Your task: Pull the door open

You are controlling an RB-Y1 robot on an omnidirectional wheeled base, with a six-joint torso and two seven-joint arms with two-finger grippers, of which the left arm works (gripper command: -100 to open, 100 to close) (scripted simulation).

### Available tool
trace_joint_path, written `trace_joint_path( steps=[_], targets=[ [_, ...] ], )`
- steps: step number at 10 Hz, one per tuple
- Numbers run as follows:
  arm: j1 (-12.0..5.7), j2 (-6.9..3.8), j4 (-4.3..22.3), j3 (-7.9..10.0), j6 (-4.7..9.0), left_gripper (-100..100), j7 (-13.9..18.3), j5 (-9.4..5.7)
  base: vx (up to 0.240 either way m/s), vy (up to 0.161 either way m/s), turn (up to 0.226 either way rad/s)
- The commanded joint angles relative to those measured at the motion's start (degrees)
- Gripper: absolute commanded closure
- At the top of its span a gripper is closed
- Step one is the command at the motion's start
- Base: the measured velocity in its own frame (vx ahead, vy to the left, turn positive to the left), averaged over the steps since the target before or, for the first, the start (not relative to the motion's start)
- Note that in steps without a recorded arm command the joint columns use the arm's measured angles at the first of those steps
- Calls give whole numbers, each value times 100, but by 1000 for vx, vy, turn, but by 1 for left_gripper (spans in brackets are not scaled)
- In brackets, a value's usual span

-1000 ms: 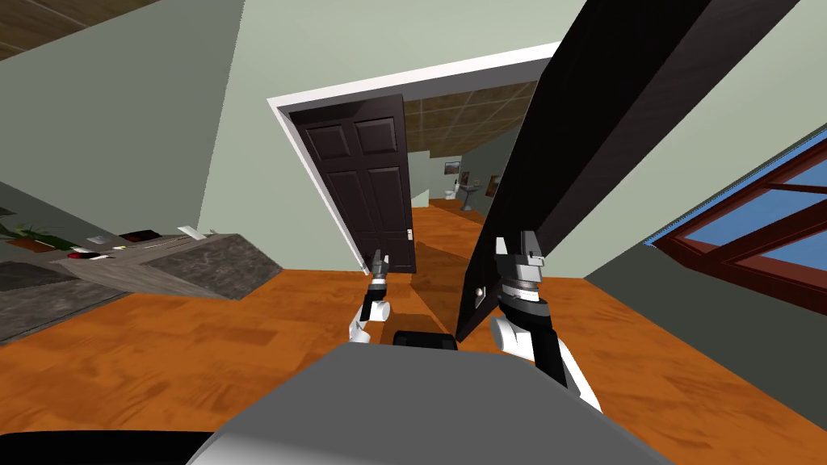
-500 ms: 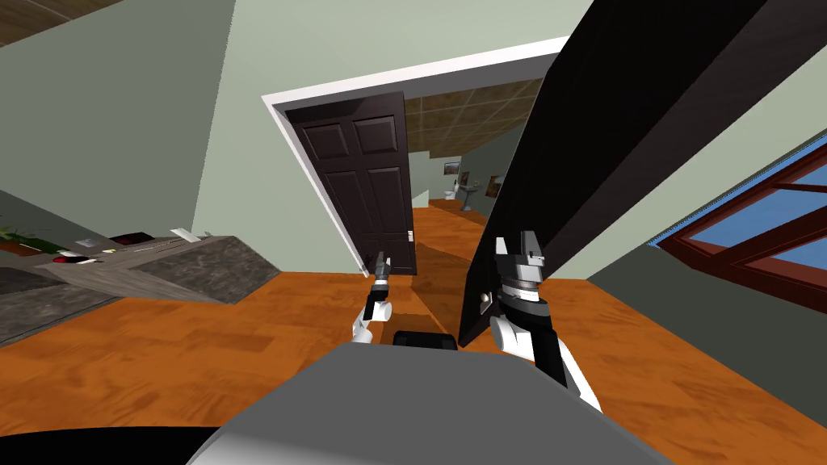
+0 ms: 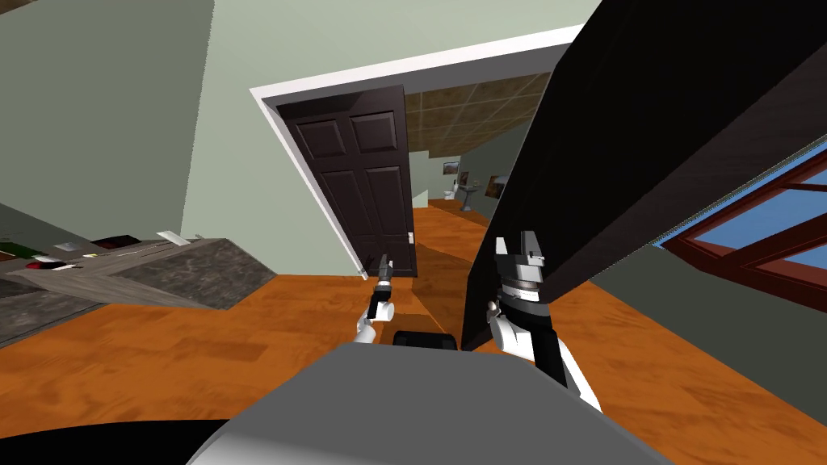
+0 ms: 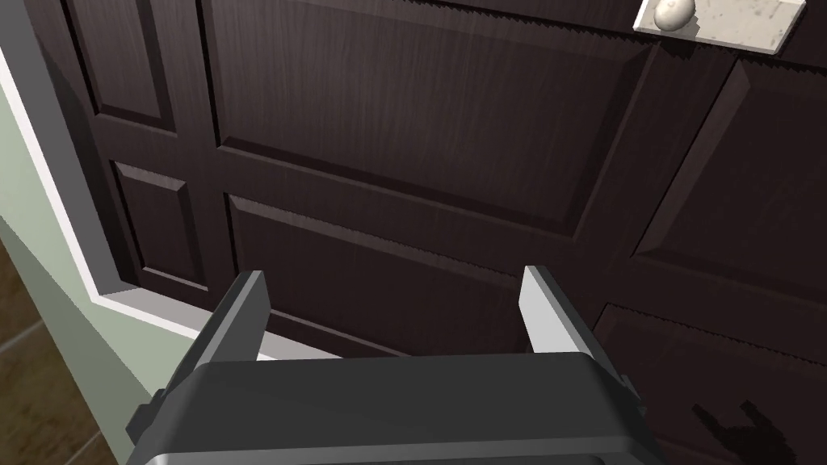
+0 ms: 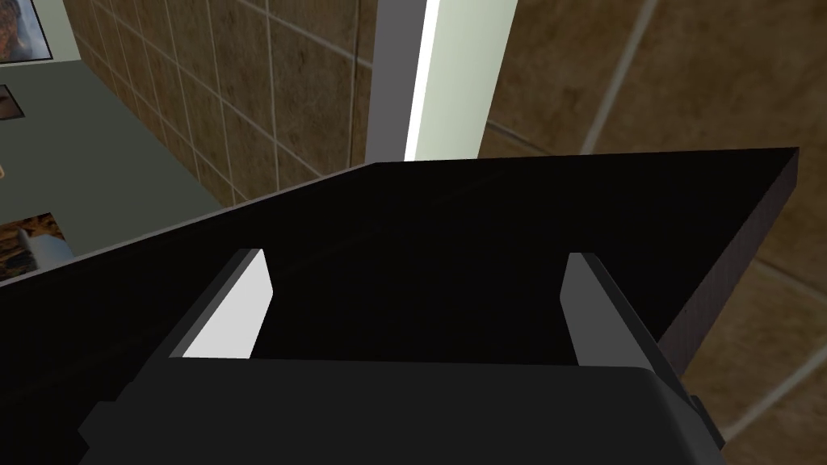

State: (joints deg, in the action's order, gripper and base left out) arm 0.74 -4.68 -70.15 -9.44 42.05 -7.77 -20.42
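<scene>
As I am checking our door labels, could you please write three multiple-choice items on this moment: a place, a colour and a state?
1. What does the left gripper point at? A) a sofa B) the panelled door C) a staircase
2. What colour is the plate behind the knob? A) red B) blue C) whitish
3. How is the right gripper? A) open B) shut on a knob C) shut, empty
B: dark panels lie ahead of it. C: it shows pale against the dark door. A: its fingers stand wide apart.
</scene>
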Motion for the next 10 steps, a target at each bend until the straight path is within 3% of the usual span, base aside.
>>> trace_joint_path(
  steps=[1,9,10],
  targets=[
    [-90,16,264,-49,60,-100,-75,-84,96,50,-23],
    [-633,109,1645,-253,387,-100,-373,-489,95,22,-29],
    [-633,109,1645,-253,387,-100,-373,-489,62,7,-5]
  ],
)
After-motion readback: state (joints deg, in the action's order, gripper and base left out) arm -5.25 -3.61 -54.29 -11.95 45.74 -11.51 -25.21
